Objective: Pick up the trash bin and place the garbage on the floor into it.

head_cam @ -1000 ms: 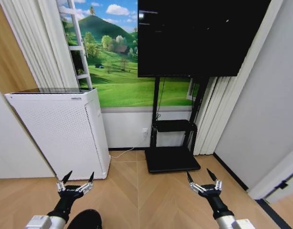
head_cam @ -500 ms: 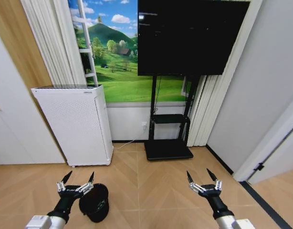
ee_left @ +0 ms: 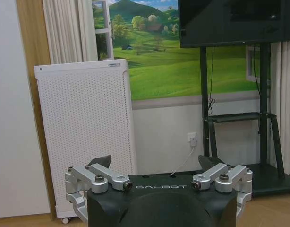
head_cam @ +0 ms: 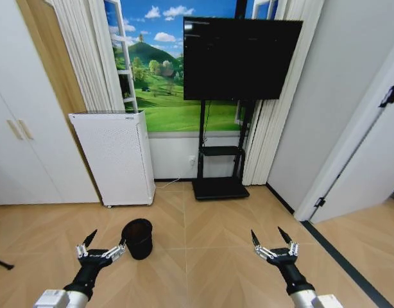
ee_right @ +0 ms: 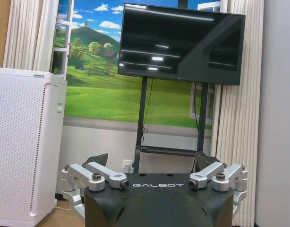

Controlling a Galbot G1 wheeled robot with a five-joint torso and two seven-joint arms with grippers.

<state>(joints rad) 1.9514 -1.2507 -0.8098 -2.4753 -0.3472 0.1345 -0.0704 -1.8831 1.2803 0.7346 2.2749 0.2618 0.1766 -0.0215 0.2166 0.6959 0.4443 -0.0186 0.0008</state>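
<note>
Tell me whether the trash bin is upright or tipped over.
Upright: the trash bin stands on its base on the wood floor, open mouth facing up, just ahead of the left hand.

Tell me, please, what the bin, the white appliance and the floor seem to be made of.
The bin: probably plastic, with a glossy black liner that catches light at the rim. The appliance: matte white casing, plastic or painted metal, its front perforated with fine holes. The floor: light wood or wood-look laminate, with planks laid in a herringbone pattern and a slight sheen.
</note>
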